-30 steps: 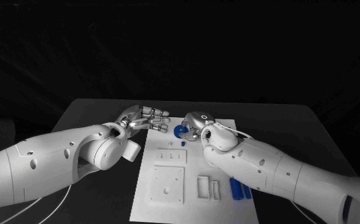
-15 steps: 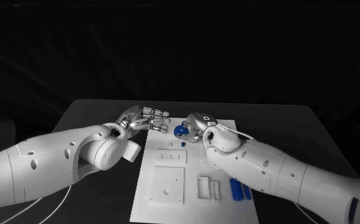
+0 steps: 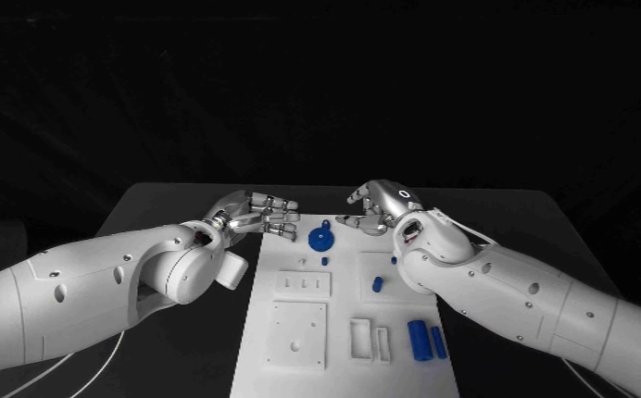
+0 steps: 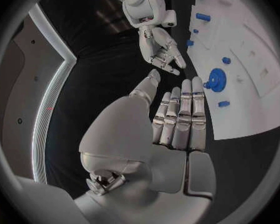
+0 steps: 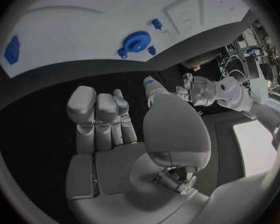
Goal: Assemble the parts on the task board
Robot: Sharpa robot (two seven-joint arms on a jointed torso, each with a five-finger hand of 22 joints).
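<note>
Head view: white task board (image 3: 401, 361) lying flat in the middle of the black table (image 3: 160, 196), long side running away from the robot. Round blue part (image 3: 320, 237) at the far end of the board, a tiny blue piece (image 3: 325, 259) just beside it on the near side. Small blue peg (image 3: 378, 283) near the board's middle, right of a raised white block (image 3: 305, 283) with slots. Two blue cylinders (image 3: 426, 338) side by side at the near right edge. Larger white plate (image 3: 296, 331) and two narrow white frames (image 3: 370, 337) on the near half.

Left hand (image 3: 263, 212) at the board's far left corner, fingers straight and close together, grasping nothing. Right hand (image 3: 383, 205) over the far right corner, fingers loosely curled and apart, nothing in them.
</note>
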